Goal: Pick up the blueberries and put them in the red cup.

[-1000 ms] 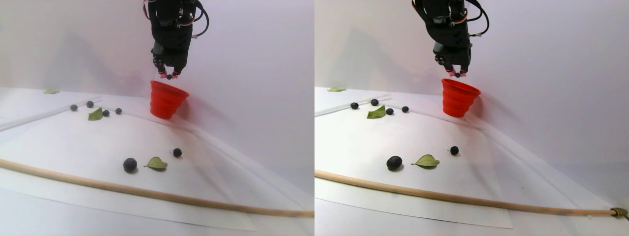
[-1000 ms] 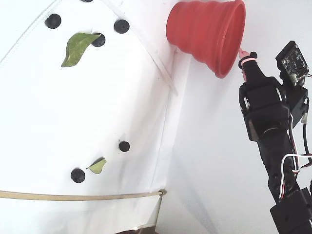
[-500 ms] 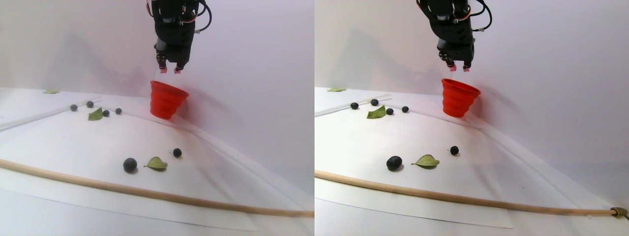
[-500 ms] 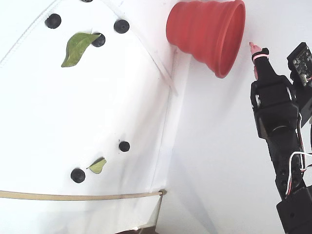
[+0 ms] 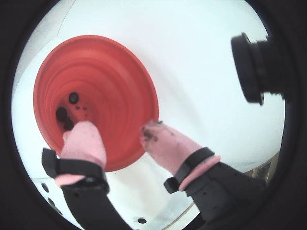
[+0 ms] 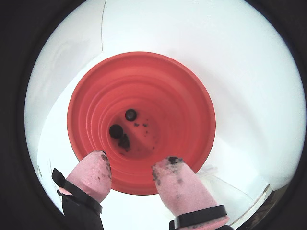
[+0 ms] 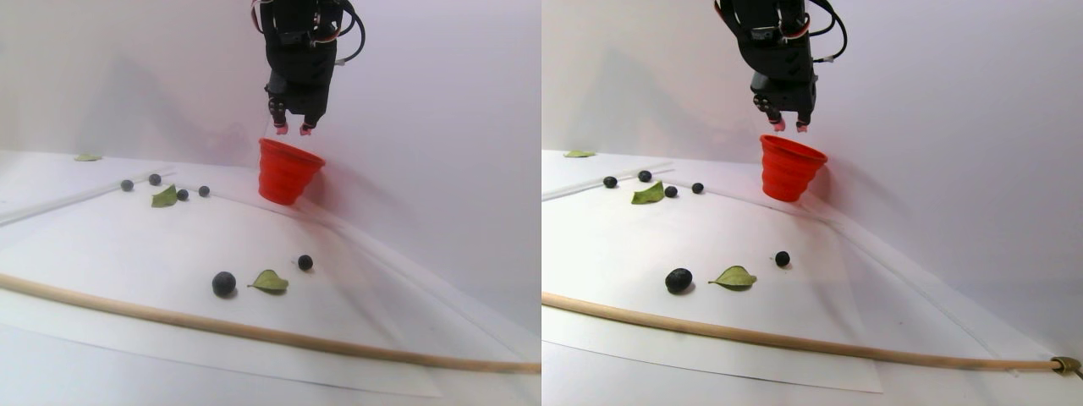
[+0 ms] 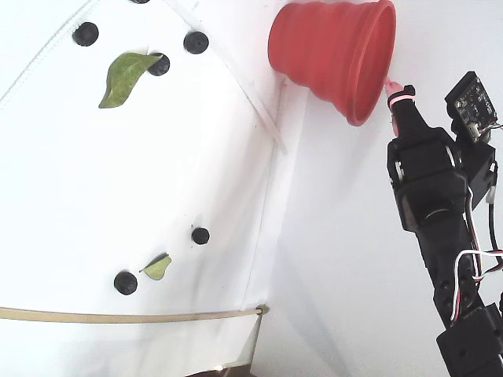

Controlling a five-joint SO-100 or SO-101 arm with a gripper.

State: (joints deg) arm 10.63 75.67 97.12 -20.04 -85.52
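Observation:
The red cup (image 7: 288, 173) stands at the back of the white sheet, and my gripper (image 7: 291, 130) hangs just above its rim. In both wrist views the pink fingertips (image 6: 98, 160) stand apart with nothing between them, so the gripper (image 6: 133, 160) is open. Blueberries (image 6: 115, 131) lie on the bottom of the cup (image 6: 177, 110), also seen in a wrist view as dark blueberries (image 5: 61, 113) inside the cup (image 5: 110, 86) beyond the gripper (image 5: 115, 130). Several loose blueberries (image 7: 223, 283) remain on the sheet, two near the front (image 8: 125, 282) and a cluster at the back (image 8: 85, 33).
Green leaves lie among the berries: one leaf (image 7: 270, 281) near the front pair, another leaf (image 8: 126, 75) by the back cluster. A long wooden stick (image 7: 254, 334) crosses the front of the sheet. The cup (image 8: 330, 47) stands close to the back wall.
A second ago the fingertips held a blueberry over the cup. It has been let go and is gone from them; the gripper rose a little, then came back down.

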